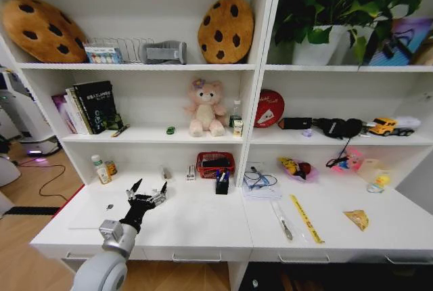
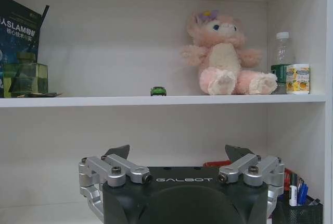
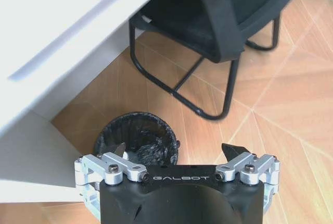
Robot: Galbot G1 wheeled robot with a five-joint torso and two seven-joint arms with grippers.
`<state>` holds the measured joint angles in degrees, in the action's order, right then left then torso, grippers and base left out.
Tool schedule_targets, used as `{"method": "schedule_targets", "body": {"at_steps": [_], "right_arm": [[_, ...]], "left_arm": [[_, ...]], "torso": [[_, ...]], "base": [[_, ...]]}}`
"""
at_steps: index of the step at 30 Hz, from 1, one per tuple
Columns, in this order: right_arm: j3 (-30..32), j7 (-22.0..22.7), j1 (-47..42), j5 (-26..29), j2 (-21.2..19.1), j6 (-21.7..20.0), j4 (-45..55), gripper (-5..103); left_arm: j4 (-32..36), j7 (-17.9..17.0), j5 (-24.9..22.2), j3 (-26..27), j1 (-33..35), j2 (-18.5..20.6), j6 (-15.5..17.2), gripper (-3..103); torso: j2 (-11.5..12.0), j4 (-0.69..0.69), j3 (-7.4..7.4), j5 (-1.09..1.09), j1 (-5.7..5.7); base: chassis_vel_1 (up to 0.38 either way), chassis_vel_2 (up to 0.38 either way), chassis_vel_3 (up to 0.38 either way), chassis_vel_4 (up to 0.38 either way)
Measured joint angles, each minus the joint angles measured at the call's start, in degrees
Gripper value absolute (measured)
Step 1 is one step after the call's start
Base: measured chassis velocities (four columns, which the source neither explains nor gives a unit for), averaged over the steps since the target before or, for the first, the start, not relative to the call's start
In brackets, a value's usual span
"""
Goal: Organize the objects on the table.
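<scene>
We start with the long white desk (image 1: 203, 227), its left half mostly bare, and the shelves above it that hold much of the clutter. Our left gripper (image 1: 147, 190) hovers over that left half with its fingers spread wide and nothing between them, pointed at the back wall. From its wrist view it looks straight at the lower shelf (image 2: 156, 100), where the tiny green car (image 2: 158, 91) sits alone, well to the side of the pink bear (image 2: 225, 54).

If the car is our target, we judge that the arm must rise and reach in level, so the fingers clear the shelf edge and close across the car's width.

Our right gripper (image 3: 180, 153) hangs below the desk edge over the floor, fingers also apart and empty, near a black bin (image 3: 136, 139).
</scene>
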<state>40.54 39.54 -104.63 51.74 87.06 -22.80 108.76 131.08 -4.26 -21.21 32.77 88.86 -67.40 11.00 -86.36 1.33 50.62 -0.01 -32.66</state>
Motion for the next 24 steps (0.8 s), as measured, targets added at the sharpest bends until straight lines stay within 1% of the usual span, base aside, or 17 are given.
{"method": "schedule_targets", "body": {"at_steps": [1, 4, 6, 7, 8, 10, 11, 12, 13, 15, 16, 17, 18, 19, 20, 21, 24], "right_arm": [[0.0, 0.0, 0.0, 0.0, 0.0, 0.0, 0.0, 100], [2.28, 11.2, -1.08, 14.78, -1.42, -5.08, 13.81, 100], [4.26, 15.4, 0.48, 25.87, -1.7, -6.55, 21.73, 100], [4.26, 15.4, 0.48, 25.87, -1.7, -6.55, 21.73, 100], [5.07, 16.8, 2.37, 29.48, -2.11, -6.85, 25.05, 100], [5.38, 16.39, 5.08, 29.49, -3.46, -6.91, 28.2, 100], [5.14, 12.59, 7.26, 22.53, -5.59, -6.88, 29.73, 100], [4.96, 5.7, 8.23, 14.14, -7.35, -5.8, 29.27, 100], [4.96, 5.7, 8.23, 14.14, -7.35, -5.8, 29.27, 100], [6.15, -11.35, 9.0, -3.07, -10.25, 1.4, 23.6, 100], [7.1, -17.24, 9.27, -9.96, -11.16, 4.41, 21.11, 100], [7.1, -17.24, 9.27, -9.96, -11.16, 4.41, 21.11, 100], [8.43, -22.76, 9.36, -18.26, -11.9, 7.71, 18.72, 100], [8.43, -22.76, 9.36, -18.26, -11.9, 7.71, 18.72, 100], [9.78, -27.18, 9.38, -26.87, -12.58, 10.81, 16.79, 100], [10.89, -29.98, 9.22, -32.35, -13.07, 12.47, 15.75, 100], [13.02, -34.15, 8.53, -37.2, -13.48, 12.84, 15.68, 100]], "left_arm": [[0.0, 0.0, 0.0, 0.0, 0.0, 0.0, 0.0, 100], [0.0, 0.01, 0.0, 0.0, 0.0, 0.0, 0.0, 100], [0.0, 0.02, 0.0, -0.01, 0.0, 0.0, 0.0, 100], [0.0, 0.02, 0.0, -0.01, 0.0, 0.0, 0.0, 100], [0.0, 0.02, 0.0, 0.0, 0.0, 0.0, 0.0, 100], [0.0, 0.03, 0.0, -0.01, 0.0, 0.0, 0.0, 100], [0.0, 0.0, 0.0, 0.0, 0.0, 0.0, 0.0, 100], [0.0, 0.0, 0.0, 0.0, 0.0, 0.0, 0.0, 100], [0.0, 0.0, 0.0, 0.0, 0.0, 0.0, 0.0, 100], [0.0, 0.01, 0.0, 0.0, 0.0, 0.0, 0.0, 100], [0.0, 0.03, 0.0, -0.01, 0.0, 0.0, 0.0, 100], [0.0, 0.03, 0.0, -0.01, 0.0, 0.0, 0.0, 100], [0.0, 0.0, 0.0, 0.0, 0.0, 0.0, 0.0, 100], [0.0, 0.0, 0.0, 0.0, 0.0, 0.0, 0.0, 100], [0.0, 0.0, 0.0, 0.0, 0.0, 0.0, 0.0, 100], [0.0, 0.01, 0.0, 0.0, 0.0, 0.0, 0.0, 100], [0.0, 0.01, 0.0, 0.0, 0.0, 0.0, 0.0, 100]], "torso": [[0.0, 0.0, 0.0, 0.0, 0.0], [0.0, 0.0, 0.0, 0.01, 0.0], [0.0, 0.02, 0.0, 0.0, 0.0], [0.0, 0.02, 0.0, 0.0, 0.0], [0.0, 0.0, 0.0, 0.0, 0.0], [0.0, -0.01, 0.0, 0.01, 0.0], [0.0, -0.02, 0.01, 0.01, 0.0], [0.0, -0.02, 0.01, 0.0, 0.0], [0.0, -0.02, 0.01, 0.0, 0.0], [0.0, 0.0, 0.01, 0.02, 0.0], [0.01, 0.0, 0.01, 0.04, 0.0], [0.01, 0.0, 0.01, 0.04, 0.0], [0.01, 0.01, 0.01, 0.04, -0.01], [0.01, 0.01, 0.01, 0.04, -0.01], [0.0, 0.01, 0.01, 0.02, 0.0], [0.01, 0.01, 0.01, 0.03, 0.0], [0.0, 0.01, 0.01, 0.01, 0.0]], "base": [[0.0, 0.0, 0.0, 0.0], [0.0, 0.0, 0.0, 0.0], [0.0, 0.0, 0.0, 0.0], [0.0, 0.0, 0.0, 0.0], [0.0, 0.0, 0.0, 0.0], [0.0, 0.0, 0.0, 0.0], [0.0, 0.0, 0.0, 0.0], [0.0, 0.0, 0.0, 0.0], [0.0, 0.0, 0.0, 0.0], [0.0, 0.0, 0.0, 0.0], [0.0, 0.0, 0.0, 0.0], [0.0, 0.0, 0.0, 0.0], [0.0, 0.0, 0.0, 0.0], [0.0, 0.0, 0.0, 0.0], [0.0, 0.0, 0.0, 0.0], [0.0, 0.0, 0.0, 0.0], [0.0, 0.0, 0.0, 0.0]]}}
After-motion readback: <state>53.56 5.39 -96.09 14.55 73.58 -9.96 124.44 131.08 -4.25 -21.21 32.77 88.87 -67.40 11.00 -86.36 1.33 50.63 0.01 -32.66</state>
